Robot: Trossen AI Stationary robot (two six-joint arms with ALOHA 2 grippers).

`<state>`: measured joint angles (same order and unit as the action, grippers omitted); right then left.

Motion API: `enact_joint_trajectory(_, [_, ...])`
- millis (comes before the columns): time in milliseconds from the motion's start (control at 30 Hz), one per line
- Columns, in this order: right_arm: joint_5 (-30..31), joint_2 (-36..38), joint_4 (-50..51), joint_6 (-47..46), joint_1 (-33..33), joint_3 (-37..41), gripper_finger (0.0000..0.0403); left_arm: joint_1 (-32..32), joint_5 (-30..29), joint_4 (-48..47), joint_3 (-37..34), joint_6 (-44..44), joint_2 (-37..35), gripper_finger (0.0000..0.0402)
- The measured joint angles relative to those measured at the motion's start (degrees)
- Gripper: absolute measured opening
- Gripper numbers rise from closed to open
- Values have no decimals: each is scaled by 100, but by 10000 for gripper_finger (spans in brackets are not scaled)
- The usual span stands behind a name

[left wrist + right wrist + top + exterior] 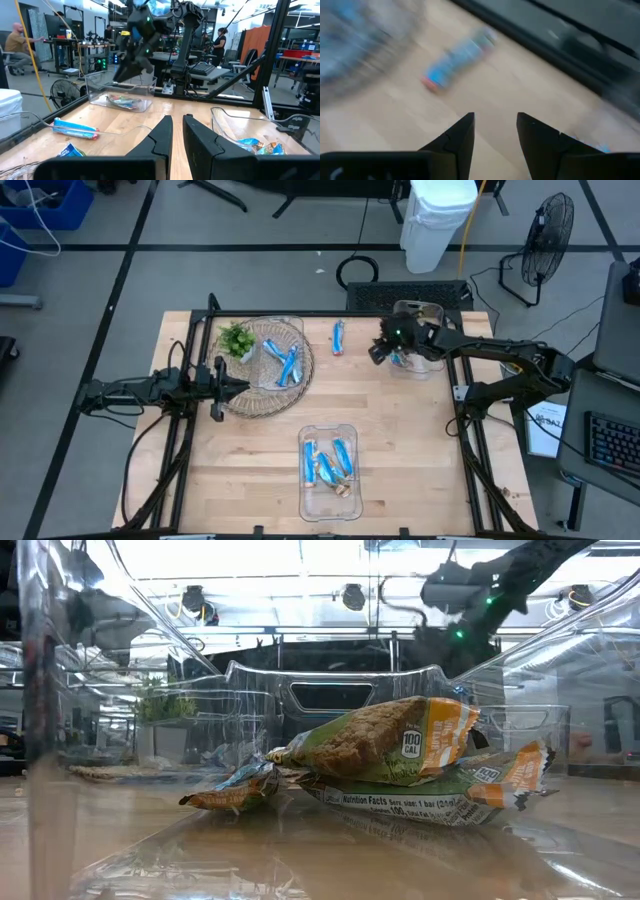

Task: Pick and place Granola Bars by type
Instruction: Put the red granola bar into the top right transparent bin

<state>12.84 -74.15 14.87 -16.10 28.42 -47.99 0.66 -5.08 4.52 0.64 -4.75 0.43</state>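
Sorting looks partly done. Near tub (pixel 329 500) holds several blue bars (pixel 322 462) plus one tan-looking wrapper at its front end. Far tub (pixel 418 366) by my right end effector (pixel 381 349) has a few wrappers in it; colours there mixed, hard to call. Still left, as I judge it: one blue bar (pixel 338 337) loose on the worktop (pixel 400 440) between basket and far tub.

Right end effector: above the worktop just beside the far tub, fingers (pixel 542 142) apart with nothing between them, loose bar ahead.
Left end effector (pixel 238 385): parked at the basket's edge, fingers (pixel 200 140) nearly together, nothing held.

Readable print, low view: tan wrapper (pixel 385 740) says "100 CAL"; the one under it (pixel 440 795) "Nutrition Facts". No brand legible.
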Motion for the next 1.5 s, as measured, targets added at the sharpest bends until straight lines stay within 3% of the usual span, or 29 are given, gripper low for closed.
enact_joint_trajectory(133, [-946,0,-1288,127,0,-1,142,1,0,-1,0,0,-2,49])
enact_joint_trajectory(233, [-1390,-1,-1558,248,-38,-214,145,-1,0,-1,0,-2,0,49])
enact_joint_trajectory(467, [-934,-457,-390,863,-476,-1603,194,1,3,1,0,-2,0,49])
enact_joint_trajectory(700, [-690,-1604,297,1528,-861,-3021,238,-1,3,-1,0,-1,0,49])
enact_joint_trajectory(967, [-725,-3059,853,2153,-534,-3427,188,-1,2,0,0,-2,-1,49])
enact_joint_trajectory(1100, [-1269,-3560,879,2033,-266,-3436,170,-1,2,1,0,-1,0,49])
enact_joint_trajectory(1300, [-1462,-3946,852,1964,-43,-3436,142,0,0,1,0,-2,0,49])
enact_joint_trajectory(1500, [-1466,-3945,780,1865,3,-3440,78,-1,2,-1,0,-2,0,49])
